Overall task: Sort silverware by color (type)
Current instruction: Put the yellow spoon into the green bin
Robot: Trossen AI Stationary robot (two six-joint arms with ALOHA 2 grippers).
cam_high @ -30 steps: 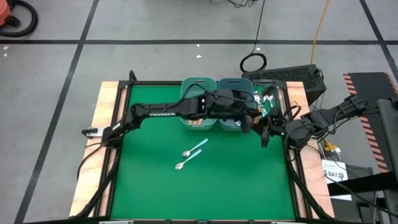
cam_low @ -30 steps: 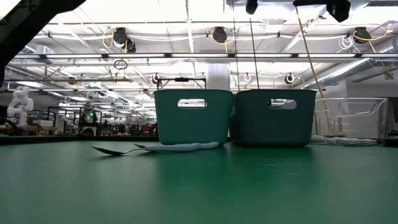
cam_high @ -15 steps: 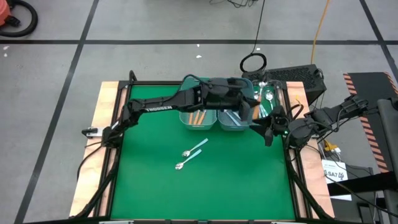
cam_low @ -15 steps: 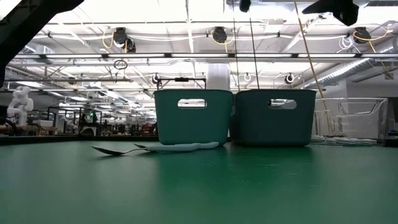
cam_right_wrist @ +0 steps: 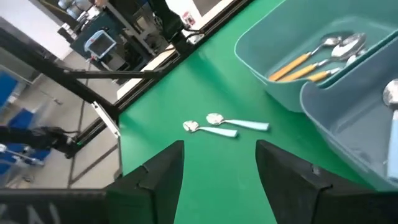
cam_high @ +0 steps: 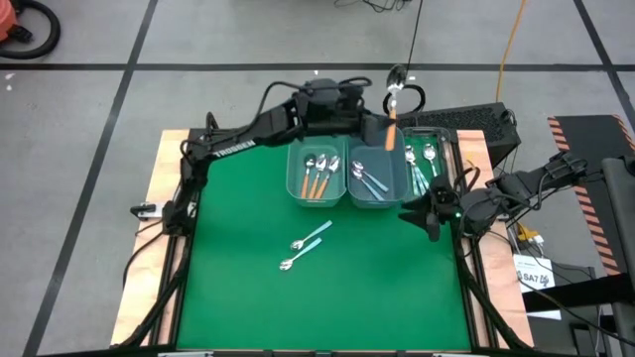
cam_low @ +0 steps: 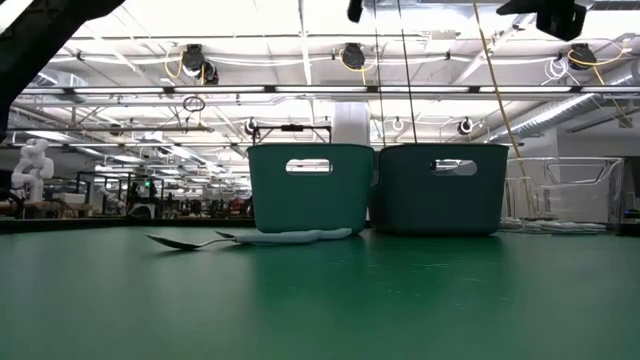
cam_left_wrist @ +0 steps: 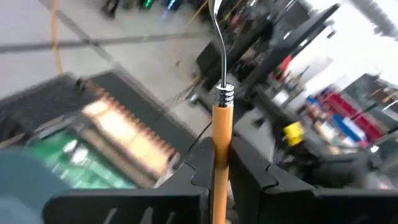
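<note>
My left gripper [cam_high: 382, 127] is raised above the far ends of the bins and is shut on an orange-handled spoon [cam_high: 392, 117]. The left bin [cam_high: 295, 171] holds orange spoons [cam_high: 317, 178], the middle bin [cam_high: 353, 194] light blue ones [cam_high: 369, 178], and the right bin [cam_high: 443, 159] teal-green ones [cam_high: 425, 164]. Two light blue spoons [cam_high: 306, 244] lie flat on the green mat, also seen in the right wrist view as the spoon pair [cam_right_wrist: 225, 124]. My right gripper [cam_high: 422, 212] hovers open near the table's right edge, its fingers [cam_right_wrist: 163, 175] about half apart. My left gripper pinches the spoon's orange handle [cam_left_wrist: 221, 146] between its two fingers [cam_left_wrist: 252, 177]. The spoon sticks out forward past the fingertips, its metal neck [cam_left_wrist: 224, 94] and bowl [cam_high: 395, 78] farthest from the gripper. It is lifted clear of the bins and the table.
The three bins stand side by side at the table's far edge; in the low view two of them [cam_low: 311, 188] rise behind the lying spoons [cam_low: 245, 238]. Wooden borders [cam_high: 159, 169] frame the mat. A black box [cam_high: 466, 121] and cables lie beyond the far right corner.
My left gripper has risen from over the middle and right bins and swung toward the table's far edge, carrying the orange spoon shut in its fingers; the spoon's bowl now points out past the far edge. The bins' contents, hidden by the arm before, now show.
</note>
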